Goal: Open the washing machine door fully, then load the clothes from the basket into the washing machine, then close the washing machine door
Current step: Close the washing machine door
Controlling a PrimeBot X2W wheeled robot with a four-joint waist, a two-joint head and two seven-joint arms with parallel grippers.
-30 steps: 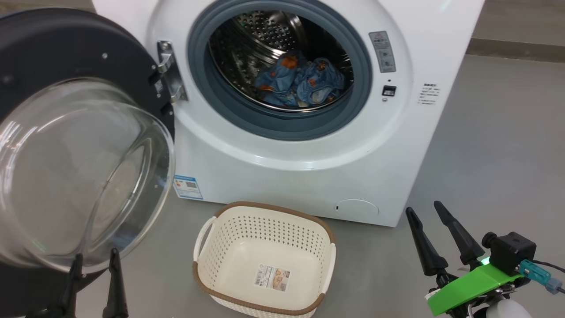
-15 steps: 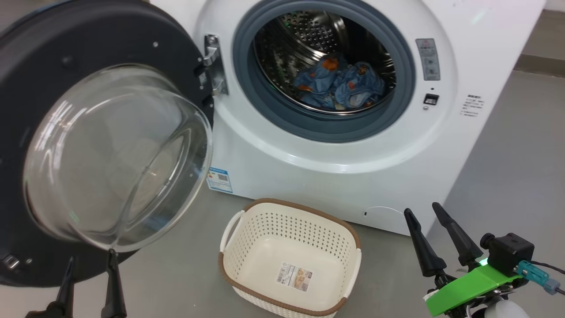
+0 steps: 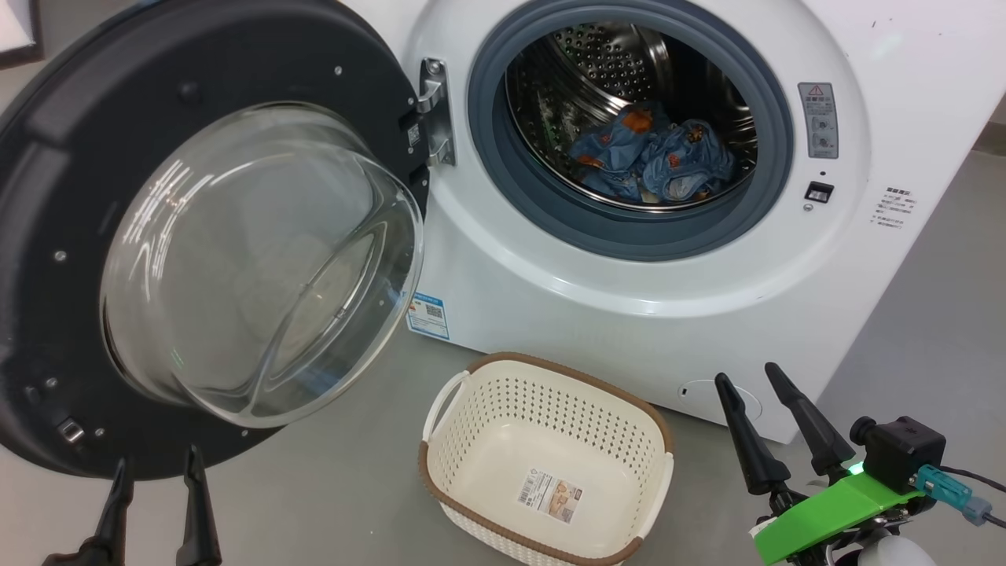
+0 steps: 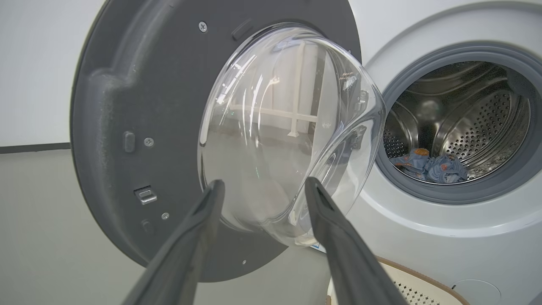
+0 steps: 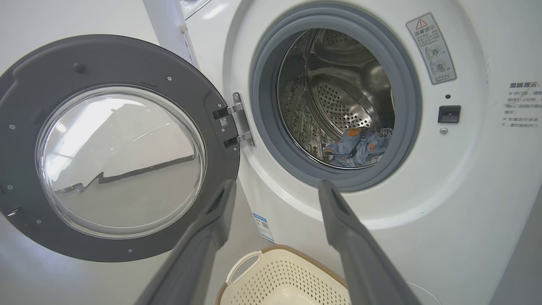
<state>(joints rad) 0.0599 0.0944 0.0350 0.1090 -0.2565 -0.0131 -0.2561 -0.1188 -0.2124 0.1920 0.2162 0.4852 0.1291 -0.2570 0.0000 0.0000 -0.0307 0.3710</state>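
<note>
Standing wide open at the left, the washing machine door [image 3: 71, 236] was just beyond the left gripper [image 3: 156, 457], whose fingers were spread and held nothing. The right gripper [image 3: 745, 372] was likewise parted and unloaded, near the lower right front of the washing machine [image 3: 597, 314]. The clothes [image 3: 652, 153] lay bundled inside the drum [image 3: 613, 63]. The basket [image 3: 503, 417] sat on the floor [image 3: 338, 503] between the grippers, a label sticker [image 3: 550, 497] on its bottom.

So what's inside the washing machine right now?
A crumpled bundle of light blue clothes with orange figures lies at the bottom of the steel drum. Whatever might sit under or behind the bundle is covered by it.
</note>
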